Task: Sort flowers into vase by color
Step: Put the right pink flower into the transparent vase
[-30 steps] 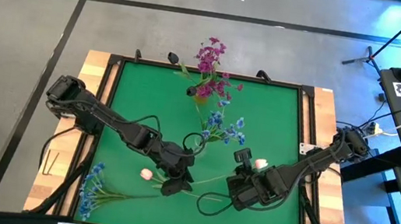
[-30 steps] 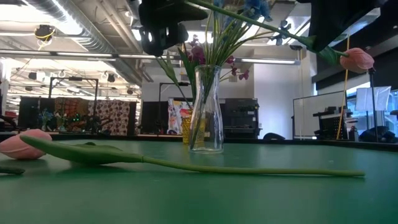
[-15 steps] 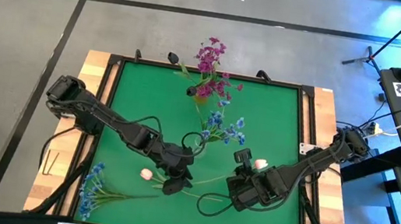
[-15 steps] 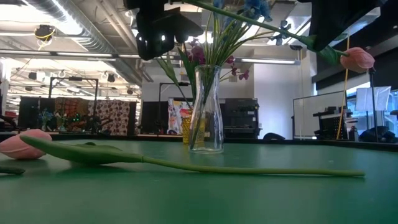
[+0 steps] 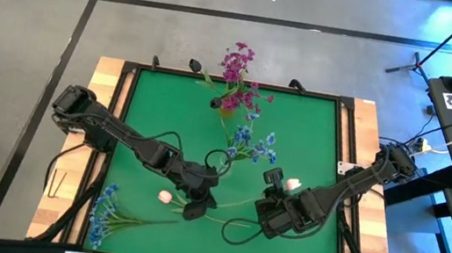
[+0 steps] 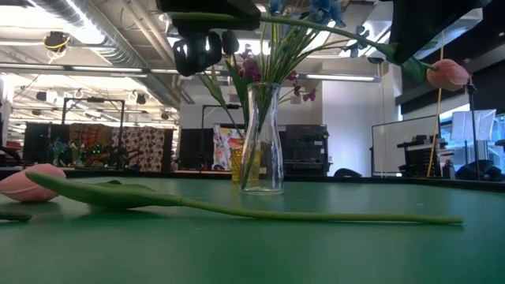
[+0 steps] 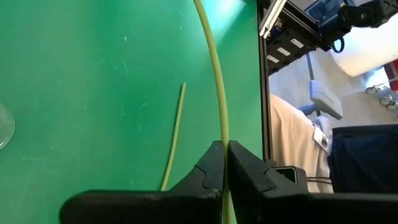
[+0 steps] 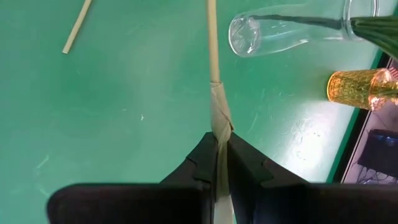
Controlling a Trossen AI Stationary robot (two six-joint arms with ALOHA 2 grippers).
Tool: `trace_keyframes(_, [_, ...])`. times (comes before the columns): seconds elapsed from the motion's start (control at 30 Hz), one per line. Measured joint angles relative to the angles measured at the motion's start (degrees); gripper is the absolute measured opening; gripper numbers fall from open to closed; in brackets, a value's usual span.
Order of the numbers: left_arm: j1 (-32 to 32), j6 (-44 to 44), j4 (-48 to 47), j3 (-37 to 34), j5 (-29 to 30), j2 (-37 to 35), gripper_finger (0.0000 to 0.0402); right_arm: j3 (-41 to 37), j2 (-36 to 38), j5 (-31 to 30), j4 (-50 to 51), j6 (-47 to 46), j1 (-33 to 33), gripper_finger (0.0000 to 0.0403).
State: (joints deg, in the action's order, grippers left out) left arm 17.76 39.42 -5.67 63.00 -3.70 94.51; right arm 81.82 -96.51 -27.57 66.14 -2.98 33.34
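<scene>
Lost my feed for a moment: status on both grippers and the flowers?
Left gripper shut on raised tulip stem. Right gripper shut on the same stem. Another tulip and blue spray on mat. Path clear.

Two black jointed arms (image 5: 118,135), looped black cables, blocky wrists, wedge-shaped matte jaws

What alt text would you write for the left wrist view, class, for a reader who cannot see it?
The left gripper is shut on a thin green flower stem that runs ahead of it above the green table. A second, shorter stem end lies on the mat beside it.
</scene>
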Motion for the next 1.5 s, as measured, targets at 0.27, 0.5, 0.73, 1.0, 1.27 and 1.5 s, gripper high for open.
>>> trace_keyframes(0.27, [-0.4,-1.0,0.0,0.0,0.1,0.0,0.0003,1.5,0.0,1.4,-0.3,-0.4,0.6,0.0065])
trace_keyframes(0.5, [-0.7,-1.1,0.1,0.0,0.2,0.0,0.0002,9.2,0.0,-1.3,1.7,-1.8,4.7,0.0153])
trace_keyframes(0.73, [-0.7,-4.5,-0.2,0.0,3.2,-1.9,0.0001,20.3,0.1,-10.9,10.9,-8.6,10.1,0.0189])
trace_keyframes(1.0, [0.8,-12.8,-0.1,0.0,13.1,-12.3,0.0000,25.1,4.0,-28.2,10.3,-10.2,20.8,0.0172])
trace_keyframes(1.27, [3.5,-24.7,12.5,0.0,18.9,-17.0,0.0000,23.2,6.0,-40.8,1.1,-10.7,27.1,0.0163])
trace_keyframes(1.5, [3.5,-33.9,20.1,0.0,19.3,-16.4,0.0000,14.3,6.9,-41.1,-9.0,-10.3,24.6,0.0163])
